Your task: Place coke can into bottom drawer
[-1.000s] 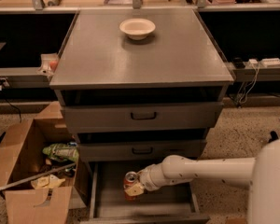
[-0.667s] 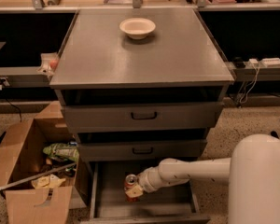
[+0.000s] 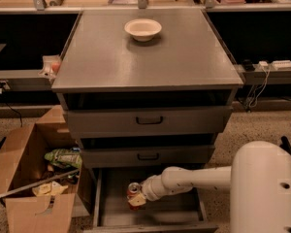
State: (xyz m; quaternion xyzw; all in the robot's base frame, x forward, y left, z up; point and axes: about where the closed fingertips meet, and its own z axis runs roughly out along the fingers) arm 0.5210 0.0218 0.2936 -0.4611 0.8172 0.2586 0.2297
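Note:
The bottom drawer (image 3: 169, 216) of the grey cabinet is pulled open, showing its flat grey floor. The coke can (image 3: 134, 190), red with a silver top, is upright inside the drawer at its left side, low over the floor. My gripper (image 3: 137, 198) reaches in from the right on a white arm and is shut on the can. Whether the can rests on the floor or hangs just above it cannot be told.
A white bowl (image 3: 143, 29) sits on the cabinet top (image 3: 184, 57). The two upper drawers (image 3: 149, 121) with black handles are closed. An open cardboard box (image 3: 24, 178) with rubbish stands left of the cabinet. My white arm body (image 3: 266, 188) fills the lower right.
The arm has drawn lower and nearer the drawer's front, and the can has sunk slightly toward the drawer floor. The gripper still holds the can.

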